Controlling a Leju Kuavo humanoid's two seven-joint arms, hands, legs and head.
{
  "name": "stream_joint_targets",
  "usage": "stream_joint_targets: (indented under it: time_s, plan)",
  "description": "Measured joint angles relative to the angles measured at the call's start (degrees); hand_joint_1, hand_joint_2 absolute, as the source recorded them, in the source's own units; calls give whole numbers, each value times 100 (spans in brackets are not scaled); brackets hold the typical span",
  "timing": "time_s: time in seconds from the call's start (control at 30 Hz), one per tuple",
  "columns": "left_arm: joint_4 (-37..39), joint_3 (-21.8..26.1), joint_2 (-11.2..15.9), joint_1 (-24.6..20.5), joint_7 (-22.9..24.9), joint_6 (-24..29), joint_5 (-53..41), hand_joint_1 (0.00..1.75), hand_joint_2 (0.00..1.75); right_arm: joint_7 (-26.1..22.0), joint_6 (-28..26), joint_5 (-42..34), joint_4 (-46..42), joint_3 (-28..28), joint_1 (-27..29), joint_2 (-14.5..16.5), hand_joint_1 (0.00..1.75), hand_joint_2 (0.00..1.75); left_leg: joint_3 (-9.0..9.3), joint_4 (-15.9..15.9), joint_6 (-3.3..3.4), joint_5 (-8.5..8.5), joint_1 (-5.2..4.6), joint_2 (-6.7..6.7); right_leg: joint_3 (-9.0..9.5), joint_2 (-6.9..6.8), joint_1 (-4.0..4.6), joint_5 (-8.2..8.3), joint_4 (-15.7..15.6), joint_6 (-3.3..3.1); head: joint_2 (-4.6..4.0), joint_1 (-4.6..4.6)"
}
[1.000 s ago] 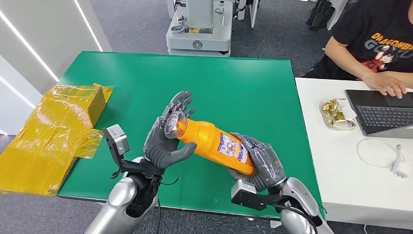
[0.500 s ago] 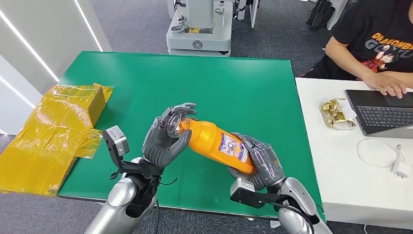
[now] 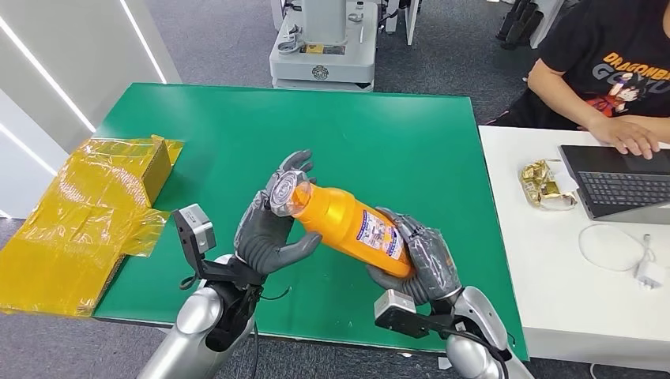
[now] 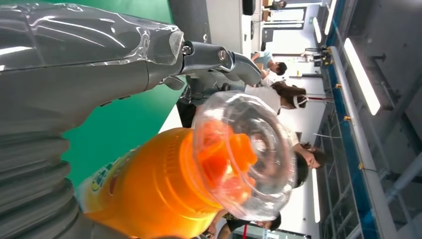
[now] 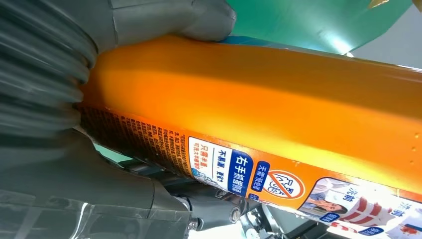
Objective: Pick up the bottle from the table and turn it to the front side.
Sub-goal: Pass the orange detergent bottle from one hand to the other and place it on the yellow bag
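At the far left edge of the green table (image 3: 395, 134), we see a crumpled yellow plastic-wrapped carton (image 3: 83, 213), partly hanging over the table edge and well apart from the hands. Moving right, we find the left hand (image 3: 272, 225) raised above the green surface near the front edge. Its grey fingers (image 3: 288, 170) stand open behind the neck end of the orange plastic bottle (image 3: 348, 225), and the thick thumb lies under the shoulder of the bottle, so we record this hand as open at the bottle's cap end. In the left wrist view, the clear domed cap (image 4: 246, 154) points toward the camera, with the orange body behind it.

The bottle lies tilted above the table, spanning between both hands, cap end up and to the left, base end down and to the right. Its printed label (image 3: 378, 234) with blue and white panels faces upward.

Further right, the right hand (image 3: 419, 260) wraps around the base half of the bottle, fingers closed against the orange body; we record this hand as gripping it. The right wrist view shows the label text and the thumb pressed on the bottle.

Beyond the green table, a white desk (image 3: 553, 260) carries a gold foil packet (image 3: 545, 183), a dark laptop (image 3: 620, 180) and a white cable (image 3: 624, 253). A person's hand (image 3: 632, 134) rests at the laptop.
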Motion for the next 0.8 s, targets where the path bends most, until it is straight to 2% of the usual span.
stream_joint_targets:
  time_s: [0.3,0.8]
  plan:
    - [16,0,-3,0,32,-49,-14,0,175,-25,-69,-48,65,18,-107,57,175,175,0,0,0,0,0,0,0,0,0,0,0,0,0,0]
    - [22,0,-30,1,33,-9,41,0,175,154,280,-13,437,142,-349,173,175,175,0,0,0,0,0,0,0,0,0,0,0,0,0,0]
